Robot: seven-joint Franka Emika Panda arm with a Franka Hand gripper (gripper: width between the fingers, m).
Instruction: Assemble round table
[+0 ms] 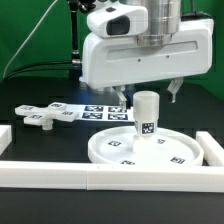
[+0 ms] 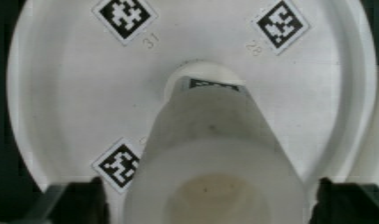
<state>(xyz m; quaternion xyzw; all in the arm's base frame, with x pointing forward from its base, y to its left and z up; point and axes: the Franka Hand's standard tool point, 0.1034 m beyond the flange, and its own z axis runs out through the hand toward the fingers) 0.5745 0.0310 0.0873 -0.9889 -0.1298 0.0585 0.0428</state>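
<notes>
Presently the claw (image 1: 149,97) hangs over the middle of the round disc (image 1: 108,150) with its jaws wide apart and nothing held. Its fingers (image 1: 122,98) stand to either side of the top of the post (image 1: 147,116), with a gap visible on both sides.

The post stands upright near the centre of the disc. The disc lies flat on the worktop (image 1: 30,142), close behind the front rail (image 1: 100,178).

Hazards, as judged:
- If the jaws close off-centre, one finger would meet the post first and could push it over or drag it sideways.
- Whether the post's foot is fastened into the disc cannot be told. If it is loose, any turn or lift could tip it.
- Nothing visible pins the disc, so a side load on the post could slide it toward the rail.

The two views show different things:
- The exterior view alone gives the claw's height against the post. It also shows the cross-shaped piece (image 1: 40,117) lying well apart toward the exterior view's left, and the marker board (image 1: 98,108) behind the disc.
- The wrist view looks down the length of the post (image 2: 212,150). It shows the post roughly central between the jaws and the tagged face of the disc (image 2: 61,100) around its foot. The claw is barely visible at the frame's edges, and the outlying parts do not appear at all.
</notes>
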